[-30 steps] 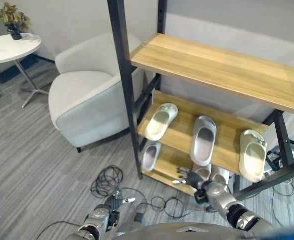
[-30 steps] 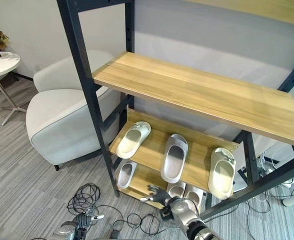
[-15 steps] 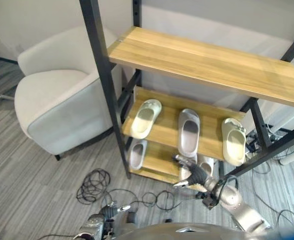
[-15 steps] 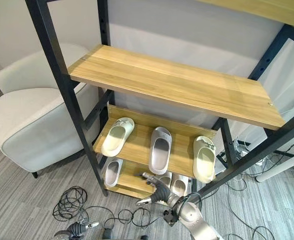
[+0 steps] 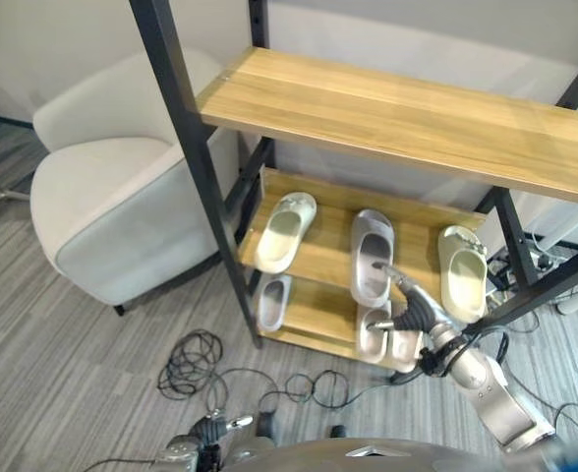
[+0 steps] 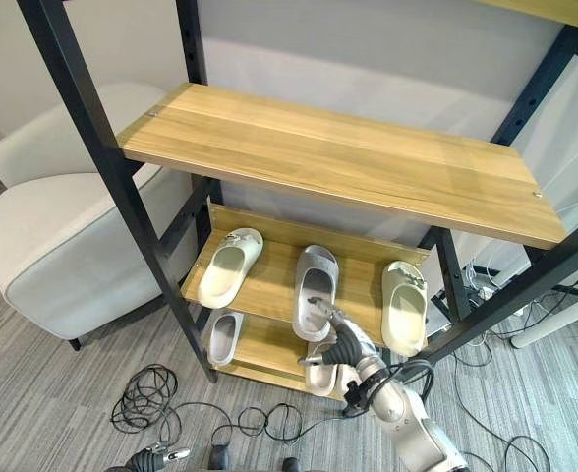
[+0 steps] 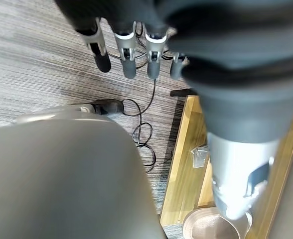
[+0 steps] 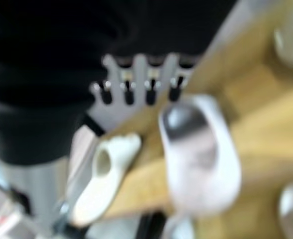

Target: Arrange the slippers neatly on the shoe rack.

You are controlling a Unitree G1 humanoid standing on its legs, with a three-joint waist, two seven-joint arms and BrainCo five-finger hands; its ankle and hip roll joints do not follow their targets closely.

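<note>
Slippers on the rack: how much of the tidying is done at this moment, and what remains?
All slippers already sit on the rack. On the middle shelf the grey slipper and right cream slipper lie fairly straight; the left cream slipper is angled. The right hand, open, reaches at the grey one, holding nothing. Left: straightening and pairing, including the lower slippers.

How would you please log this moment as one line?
task: arrange slippers | right hand: open, at grey slipper on middle shelf | left hand: open, idle
</note>
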